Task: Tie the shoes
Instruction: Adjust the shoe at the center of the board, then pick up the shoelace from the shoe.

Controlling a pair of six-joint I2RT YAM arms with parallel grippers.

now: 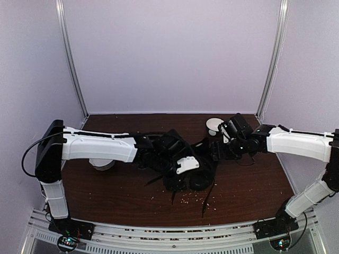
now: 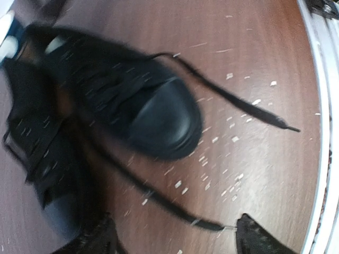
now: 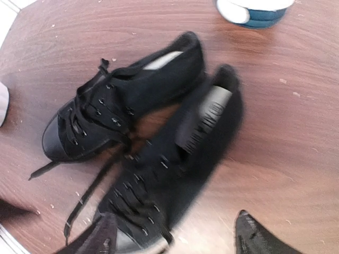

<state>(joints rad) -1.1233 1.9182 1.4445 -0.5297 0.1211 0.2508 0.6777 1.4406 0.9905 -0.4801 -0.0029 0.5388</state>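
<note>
Matte black canvas shoes (image 3: pixel 175 153), smooth rounded toecaps (image 2: pixel 164 124), thin laces (image 2: pixel 209 226) on woodgrain table (image 2: pixel 254 42); left fingers (image 2: pixel 100 241), right fingers (image 3: pixel 254 238) spread.

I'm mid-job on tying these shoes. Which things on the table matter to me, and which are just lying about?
For the job:
- one black shoe
- the other black shoe beside it
- their loose laces

Just lying about:
- white bowl, far right
- second white bowl, partly under the left arm
- pale crumbs scattered on the table
</note>
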